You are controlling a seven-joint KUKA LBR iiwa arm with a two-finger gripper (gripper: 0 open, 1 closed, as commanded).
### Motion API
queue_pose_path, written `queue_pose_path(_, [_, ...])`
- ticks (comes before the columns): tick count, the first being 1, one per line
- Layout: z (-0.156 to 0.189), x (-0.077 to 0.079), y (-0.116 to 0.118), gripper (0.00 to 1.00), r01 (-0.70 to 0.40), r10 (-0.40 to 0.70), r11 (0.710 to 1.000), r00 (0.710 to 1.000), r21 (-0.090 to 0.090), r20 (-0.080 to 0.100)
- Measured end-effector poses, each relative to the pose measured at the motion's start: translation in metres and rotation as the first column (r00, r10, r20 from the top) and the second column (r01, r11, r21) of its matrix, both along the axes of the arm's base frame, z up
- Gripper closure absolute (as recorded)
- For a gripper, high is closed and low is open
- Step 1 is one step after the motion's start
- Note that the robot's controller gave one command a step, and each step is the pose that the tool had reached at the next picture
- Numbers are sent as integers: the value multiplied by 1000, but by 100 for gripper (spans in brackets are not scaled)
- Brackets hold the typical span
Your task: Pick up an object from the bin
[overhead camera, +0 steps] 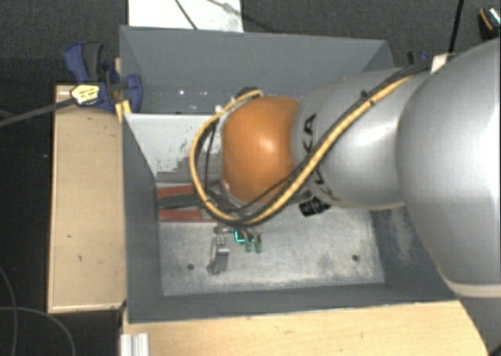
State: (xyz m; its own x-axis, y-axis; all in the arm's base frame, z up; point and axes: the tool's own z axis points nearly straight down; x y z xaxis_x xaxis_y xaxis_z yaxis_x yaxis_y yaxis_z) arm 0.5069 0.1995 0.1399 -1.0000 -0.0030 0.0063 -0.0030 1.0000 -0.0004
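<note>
The fingers (246,243), their gap impossible to tell, hang low just beside a small grey piece (218,257) lying left of middle on the bin (329,260) floor, so you seem to have grasped nothing yet and the lift remains.

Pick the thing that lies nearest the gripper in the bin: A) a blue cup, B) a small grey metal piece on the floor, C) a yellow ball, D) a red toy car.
B: the small grey metal piece lies on the bin's floor just beside the gripper, toward the view's lower left; the reddish-brown strips by the left wall lie farther off.
</note>
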Motion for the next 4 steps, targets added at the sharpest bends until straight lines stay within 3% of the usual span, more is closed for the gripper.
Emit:
queue_pose_path(1, [-73, 76, -7, 0, -76, 76, 997, 997, 0, 9])
queue_pose_path(2, [-70, 35, -19, 0, 16, -16, 1000, 1000, 1, 5])
queue_pose_path(3, [-69, 36, -20, 100, 20, -20, 1000, 1000, 1, 7])
queue_pose_path(4, [87, -3, -22, 100, -388, 388, 922, 922, 0, 14])
